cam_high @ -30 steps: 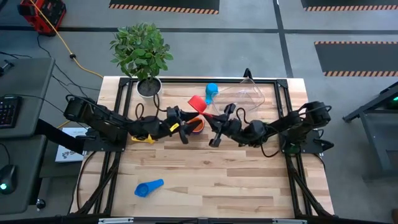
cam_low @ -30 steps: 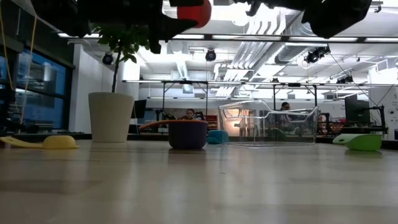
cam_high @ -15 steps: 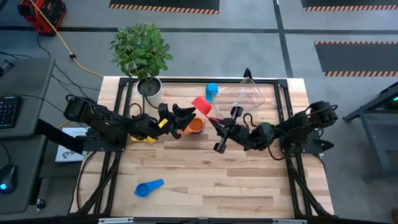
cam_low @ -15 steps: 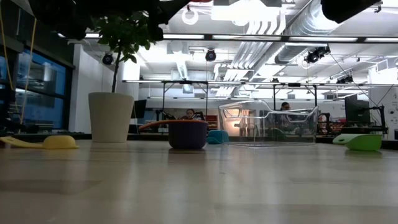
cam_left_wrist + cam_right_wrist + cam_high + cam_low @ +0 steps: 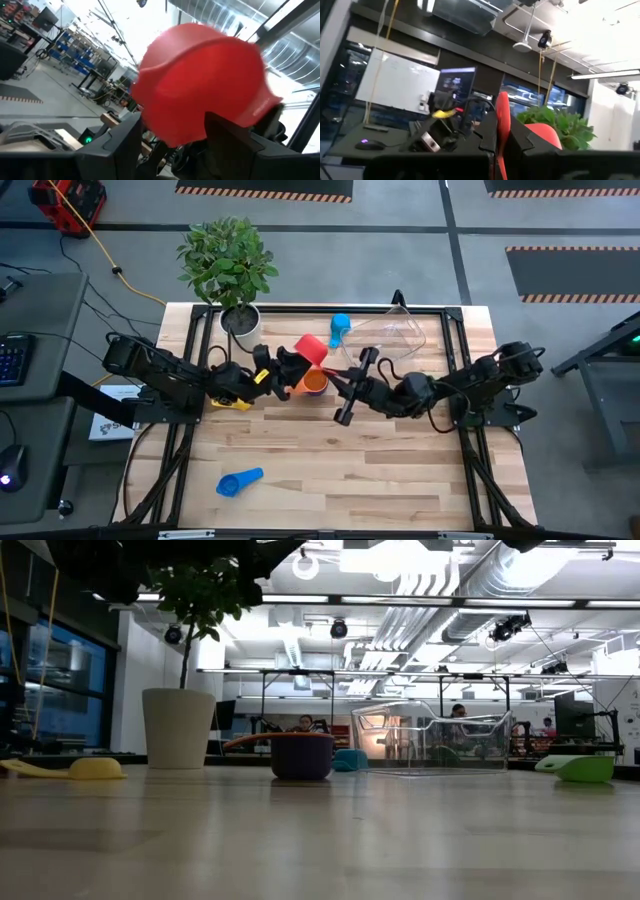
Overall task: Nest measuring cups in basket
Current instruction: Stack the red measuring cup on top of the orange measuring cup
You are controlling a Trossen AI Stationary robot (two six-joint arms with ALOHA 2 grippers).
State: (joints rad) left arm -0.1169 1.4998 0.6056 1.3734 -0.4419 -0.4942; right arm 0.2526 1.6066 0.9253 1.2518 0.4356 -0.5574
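The red measuring cup hangs in the air over the table's middle, between my two grippers. My right gripper is shut on its handle. My left gripper is open and tipped upward. In the left wrist view its fingers stand on either side of the red bowl; I cannot tell whether they touch it. Below, an orange and a dark blue cup stand nested on the table. The clear basket rests at the far right. My right gripper pinches the red cup's flat handle between its two fingers, the handle standing edge-on in the gap. The fingers come from the table's right, slanting upward. The cup is lifted clear, its bowl beyond the fingertips toward the left gripper.
A light blue cup lies beside the basket's left wall. A blue cup lies near the front left, a yellow one under the left arm, a green one at the right. The white plant pot stands far left.
My right gripper has risen with the red cup, which has left the top of the low view, and has carried it a little toward the left gripper. My left gripper has tipped upward, away from the nested cups, and stayed open.
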